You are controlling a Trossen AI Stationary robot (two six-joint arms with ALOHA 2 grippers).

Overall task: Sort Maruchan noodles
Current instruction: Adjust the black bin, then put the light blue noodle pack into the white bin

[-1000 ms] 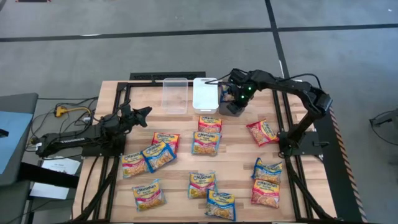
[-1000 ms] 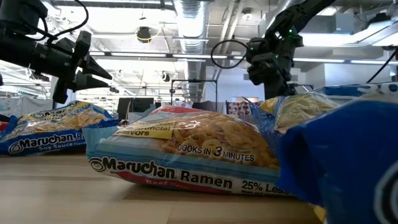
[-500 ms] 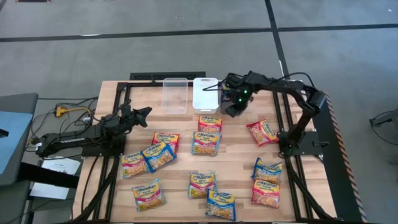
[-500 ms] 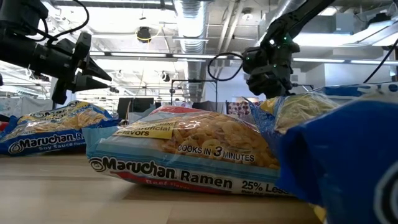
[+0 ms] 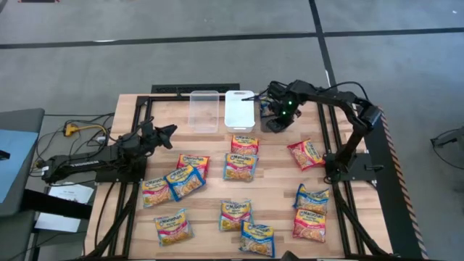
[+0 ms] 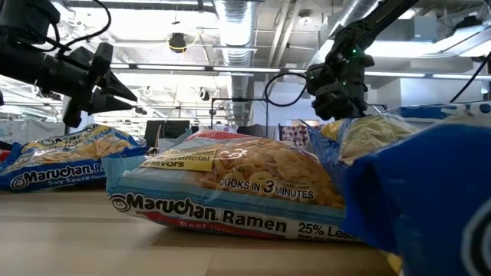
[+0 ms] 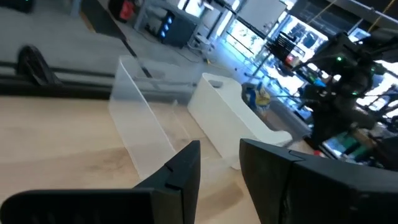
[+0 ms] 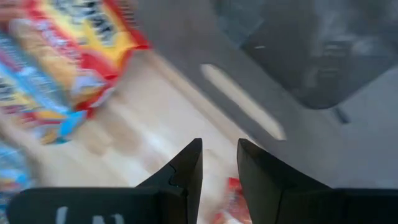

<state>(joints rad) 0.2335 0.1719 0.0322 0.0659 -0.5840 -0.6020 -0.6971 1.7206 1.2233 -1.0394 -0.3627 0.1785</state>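
Table: pale wood planks, dark metal frame.
Noodles: approx a dozen flat square crinkly plastic pkts, yellow-orange w/ red or blue bands, spread over table's middle and near side; none in either claw.
Print: nearest pkt in low view reads "Maruchan Ramen", "Cooks in 3 minutes", "25% Less".
Bins: clear bin, rectangular, see-through; white bin, opaque, just beside it at far edge.
R gripper: near white bin, fingers a narrow gap apart, empty.
L gripper: above left side of table, narrow gap, empty.
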